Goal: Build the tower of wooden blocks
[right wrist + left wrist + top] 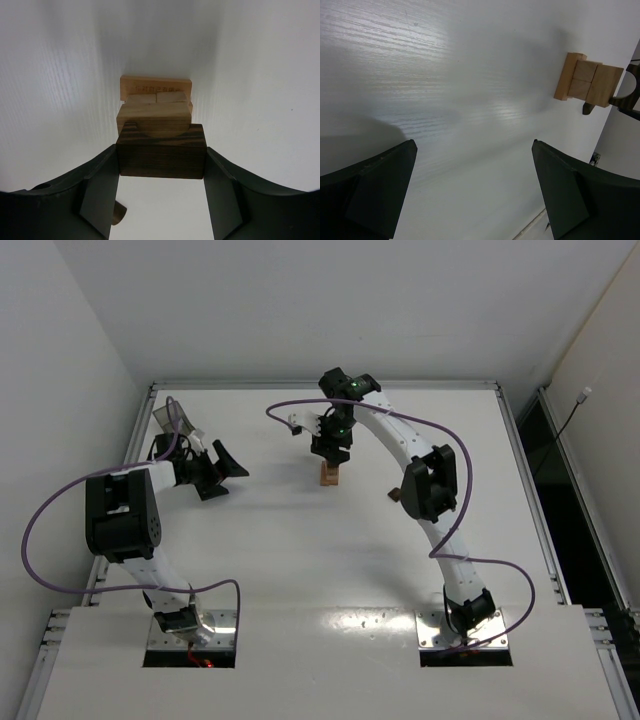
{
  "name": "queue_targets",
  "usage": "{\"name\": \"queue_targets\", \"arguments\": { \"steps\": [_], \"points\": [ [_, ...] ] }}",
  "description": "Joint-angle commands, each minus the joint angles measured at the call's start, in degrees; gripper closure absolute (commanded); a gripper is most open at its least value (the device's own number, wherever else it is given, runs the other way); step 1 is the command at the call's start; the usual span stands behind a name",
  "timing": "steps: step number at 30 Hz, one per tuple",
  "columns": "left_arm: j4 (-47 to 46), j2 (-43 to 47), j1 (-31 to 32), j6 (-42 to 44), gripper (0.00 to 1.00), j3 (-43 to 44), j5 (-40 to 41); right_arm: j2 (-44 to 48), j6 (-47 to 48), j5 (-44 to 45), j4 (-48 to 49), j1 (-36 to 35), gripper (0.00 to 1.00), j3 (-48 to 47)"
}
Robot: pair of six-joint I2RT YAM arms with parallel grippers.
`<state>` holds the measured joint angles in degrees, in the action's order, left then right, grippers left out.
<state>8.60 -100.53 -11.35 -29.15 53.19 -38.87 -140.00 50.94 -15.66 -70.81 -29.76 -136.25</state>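
From above, the right arm reaches over the middle of the white tabletop [300, 570], its right end effector [332, 452] poised directly over the tower [329, 477], a narrow stack of tan wood blocks. The left end effector [222, 472] hangs well apart to the left, spread wide and empty.

The left wrist camera frames bare tabletop between its parted fingers [375, 190], with the tower off in the far corner.

The right wrist camera shows the dark arch [161, 157] gripped on both sides at roughly half opening, hollow side facing the top tan brick [154, 117]. Whether the arch already rests on that brick cannot be told.

The risk lies in the release. Should the arch sit off-centre or float above the brick, it may tip as it is let go. One finger [225, 190] parting late, or brushing the arch on the way up, could drag it sideways and topple the slender stack.
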Motion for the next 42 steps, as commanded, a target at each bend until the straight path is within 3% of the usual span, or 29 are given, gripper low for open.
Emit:
{"name": "queue_targets", "arguments": {
  "steps": [1,12,42],
  "points": [
    [-1.8,-1.2,-0.8,0.6,0.0,1.6,-1.4,-0.2,0.0,-0.5,-0.6,-0.3,0.91,-2.1],
    [-1.8,-1.2,-0.8,0.6,0.0,1.0,-1.9,-0.2,0.0,-0.5,-0.6,-0.3,0.77,-2.1],
    [-3.4,-0.6,-0.8,0.1,0.0,-0.5,-1.9,1.4,1.1,-1.0,0.0,-0.8,0.81,-2.1]
  ]
}}
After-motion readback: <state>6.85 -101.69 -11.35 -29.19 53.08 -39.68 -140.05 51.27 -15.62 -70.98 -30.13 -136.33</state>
